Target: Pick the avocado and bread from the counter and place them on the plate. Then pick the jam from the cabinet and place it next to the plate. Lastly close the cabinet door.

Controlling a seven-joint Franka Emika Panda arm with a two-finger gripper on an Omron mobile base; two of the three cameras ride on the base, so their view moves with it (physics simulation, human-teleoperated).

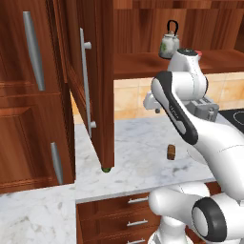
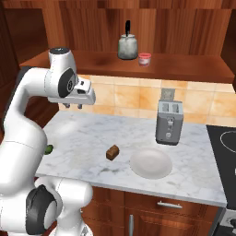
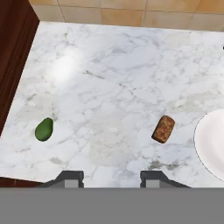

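Pincer (image 3: pixel 112 177) of mine hangs spread above the marble desk (image 3: pixel 113 78), small dark-green avocado (image 3: pixel 43 129) near its left edge, brown bread chunk (image 3: pixel 163 129) beside the white plate (image 3: pixel 212 142).

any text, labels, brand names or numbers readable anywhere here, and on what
None can be read.
The jam: plain red pot, no label visible.
The toaster: plain grey front, no brand or marks that can be made out.
The kettle: a faint greenish patch on its side, too blurred to tell whether it is lettering.
The plate, bread and avocado: no markings.
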